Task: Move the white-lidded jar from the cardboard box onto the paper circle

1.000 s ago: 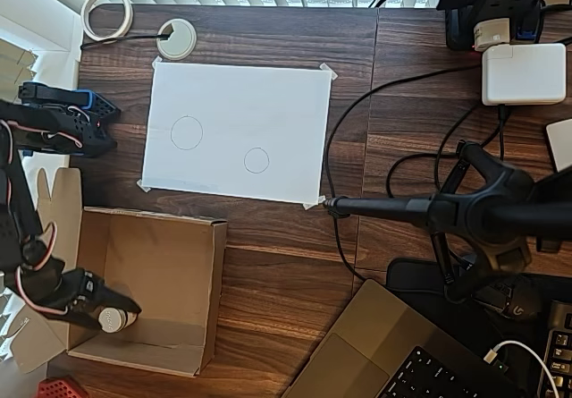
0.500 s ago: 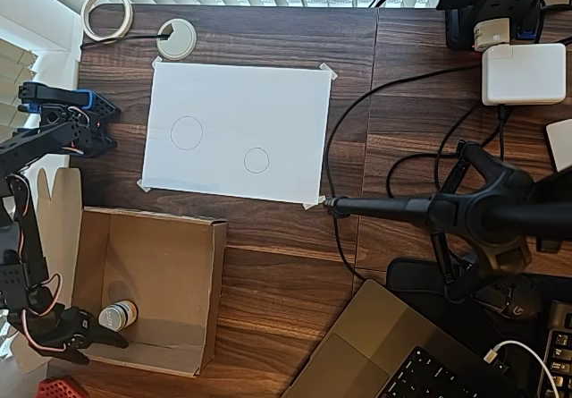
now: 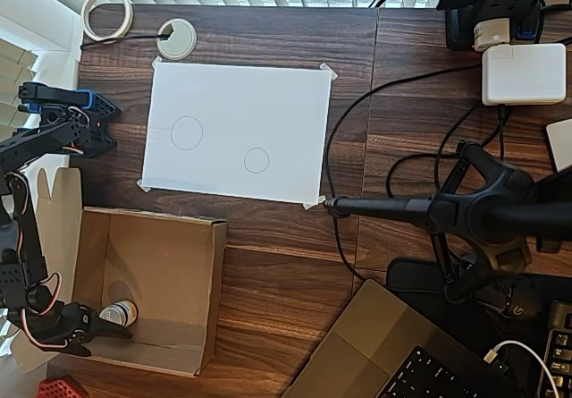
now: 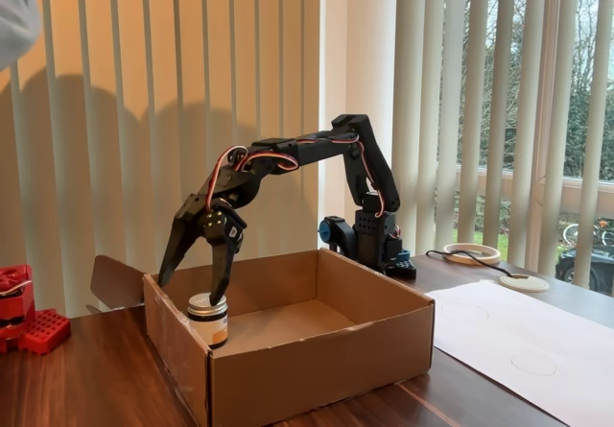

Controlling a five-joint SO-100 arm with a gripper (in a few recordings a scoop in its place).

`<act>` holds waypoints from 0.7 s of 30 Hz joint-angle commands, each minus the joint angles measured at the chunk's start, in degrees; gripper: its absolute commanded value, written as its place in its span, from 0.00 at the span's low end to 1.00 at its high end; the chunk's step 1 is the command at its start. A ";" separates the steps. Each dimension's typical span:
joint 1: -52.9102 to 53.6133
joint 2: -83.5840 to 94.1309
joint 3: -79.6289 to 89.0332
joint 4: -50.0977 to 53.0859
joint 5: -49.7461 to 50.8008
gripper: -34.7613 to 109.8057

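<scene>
gripper: black two-finger gripper (image 4: 195, 275) hangs over the near-left corner of the box in the fixed view, jaws spread wide. One finger is down by the jar's lid, the other out past the box wall. Holding nothing. In the overhead view it sits at the box's lower-left (image 3: 105, 329), one tip just below the jar, the other to its lower left.
jar: white-lidded jar (image 4: 207, 319) stands upright on the floor of the cardboard box, tucked in the corner near the wall. Whitish lid, tan body with a label. In the overhead view (image 3: 120, 313) it is near the box's left wall, toward the bottom edge.
contact: one fingertip looks to be at or just above the lid. Cannot tell if it touches.
box: cardboard box (image 3: 207, 300) sits open on the dark wood table, below the white sheet. A loose flap sticks out on its left side in the overhead view.
target: paper circle (image 3: 256, 160) is drawn on the white sheet (image 3: 286, 103), right of the larger circle (image 3: 186, 133). Nothing on it. Well apart from the box and jar.
sheet: taped to the table at its corners.
</scene>
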 commanded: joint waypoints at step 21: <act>-0.09 4.57 3.52 0.18 -1.76 0.55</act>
